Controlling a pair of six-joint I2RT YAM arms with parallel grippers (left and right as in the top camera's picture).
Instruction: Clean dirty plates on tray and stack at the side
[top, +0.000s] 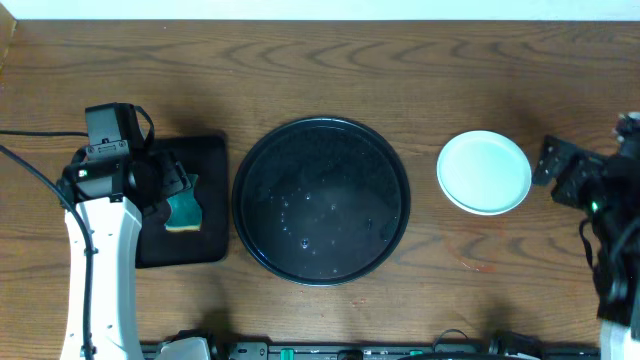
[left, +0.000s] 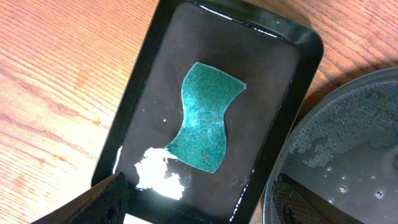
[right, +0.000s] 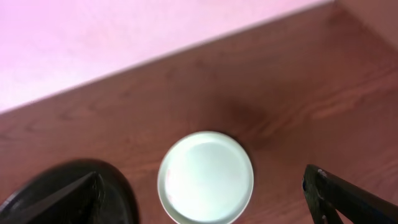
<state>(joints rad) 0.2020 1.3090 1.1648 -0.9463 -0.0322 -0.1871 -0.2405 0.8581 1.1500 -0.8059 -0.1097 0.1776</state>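
Overhead, round tray (top: 236, 200): glossy black with a raised rim, mid-table. The floor is wet, with droplets and small bubbles scattered on it.
Plate (top: 484, 172): pale mint-blue and round, flat on the wooden table (top: 330, 70) to the right of the round tray, near it but not touching. The top face looks clean. Cannot tell whether more plates lie under it.
Rectangular tray (top: 215, 160): smaller and black, just left of the round tray. The rims are very close in the left wrist view. Its floor is wet and shiny.
Sponge (top: 185, 208): teal-green top with a yellow edge showing overhead, and a waisted shape. It lies flat about mid-way in the rectangular tray.
Glare (left: 158, 174): a white patch on the rectangular tray floor, touching one corner of the sponge.
Left gripper (left: 199, 179): over the rectangular tray with its fingers part open and nothing between them. The sponge rests on the tray floor below, not gripped.
Right gripper (top: 553, 172): to the right of the plate, near it with a gap of bare wood between. Its fingers are wide apart and hold nothing. The right wrist view frames the plate between the two black fingers, with no contact.
Left arm (top: 100, 260): a white link runs up from the bottom edge to the rectangular tray.
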